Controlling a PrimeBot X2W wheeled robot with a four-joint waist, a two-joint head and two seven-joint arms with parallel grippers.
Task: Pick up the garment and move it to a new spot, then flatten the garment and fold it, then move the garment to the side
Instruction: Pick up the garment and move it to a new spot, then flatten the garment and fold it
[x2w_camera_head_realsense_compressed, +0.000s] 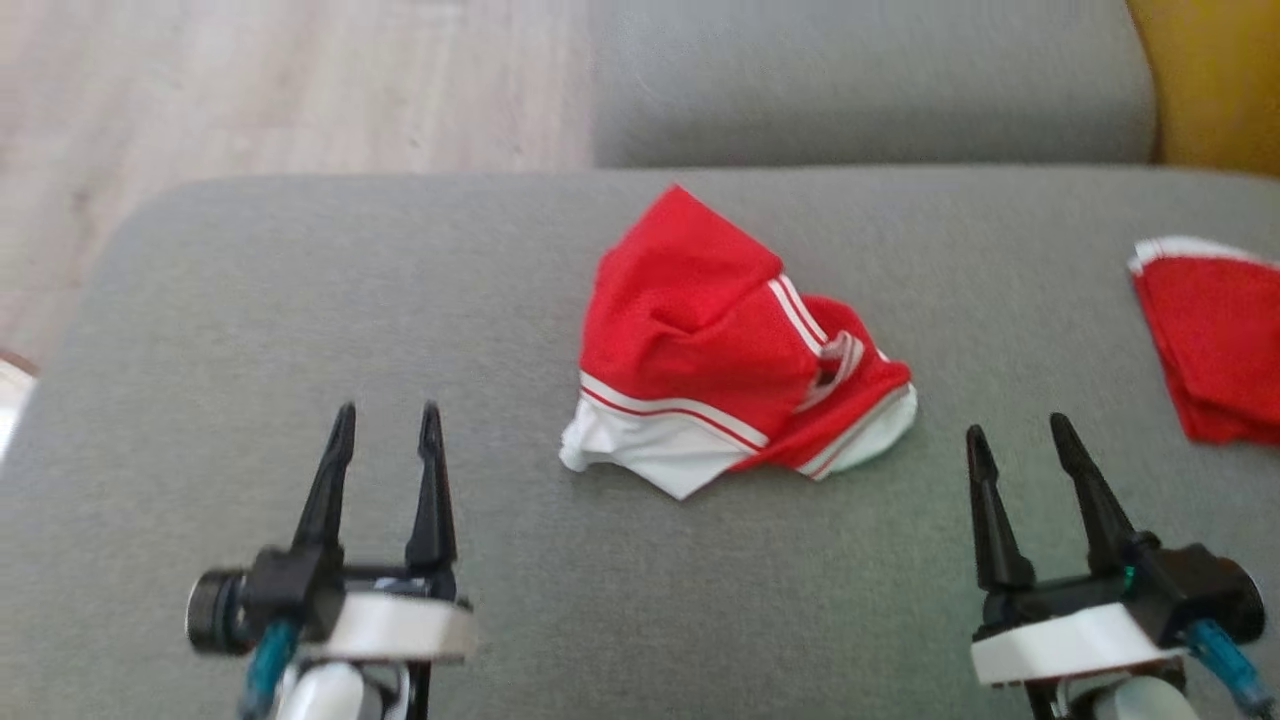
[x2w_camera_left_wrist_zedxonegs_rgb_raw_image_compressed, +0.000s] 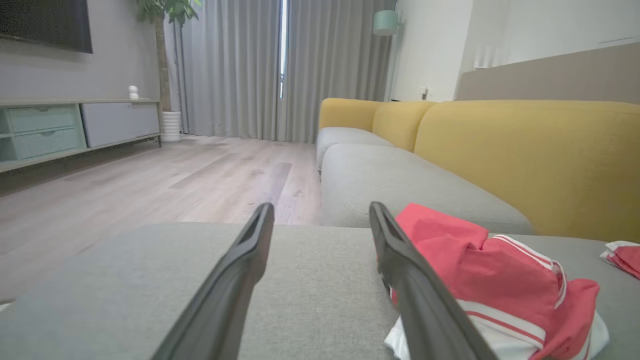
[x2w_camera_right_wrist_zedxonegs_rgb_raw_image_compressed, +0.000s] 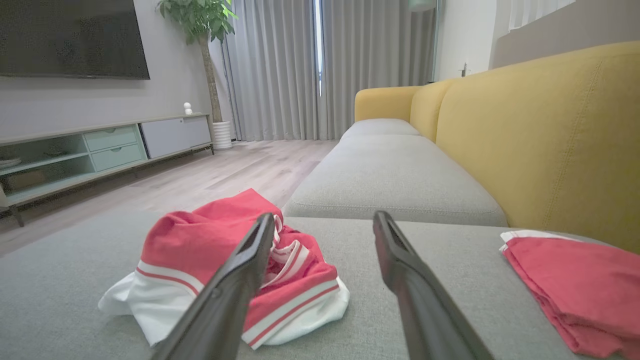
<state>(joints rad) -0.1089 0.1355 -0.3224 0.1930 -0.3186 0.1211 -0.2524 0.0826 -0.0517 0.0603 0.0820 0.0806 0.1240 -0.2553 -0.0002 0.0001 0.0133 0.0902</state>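
The garment (x2w_camera_head_realsense_compressed: 720, 350) is red with white stripes and white trim, lying crumpled in a heap on the middle of the grey sofa cushion (x2w_camera_head_realsense_compressed: 300, 300). My left gripper (x2w_camera_head_realsense_compressed: 388, 420) hovers open at the lower left, well to the left of the heap, with nothing between its fingers. My right gripper (x2w_camera_head_realsense_compressed: 1018, 430) stands open at the lower right, to the right of the heap and apart from it. In the left wrist view the garment (x2w_camera_left_wrist_zedxonegs_rgb_raw_image_compressed: 480, 275) lies just right of the open left gripper (x2w_camera_left_wrist_zedxonegs_rgb_raw_image_compressed: 320, 212). In the right wrist view the garment (x2w_camera_right_wrist_zedxonegs_rgb_raw_image_compressed: 210, 250) sits left of and behind the left fingertip of the open right gripper (x2w_camera_right_wrist_zedxonegs_rgb_raw_image_compressed: 322, 220).
A second red cloth with white trim (x2w_camera_head_realsense_compressed: 1215, 335) lies flat at the cushion's right edge, also in the right wrist view (x2w_camera_right_wrist_zedxonegs_rgb_raw_image_compressed: 575, 275). The yellow sofa back (x2w_camera_right_wrist_zedxonegs_rgb_raw_image_compressed: 550, 130) rises on the right. Wooden floor (x2w_camera_head_realsense_compressed: 250, 90) lies beyond the cushion's left and far edges.
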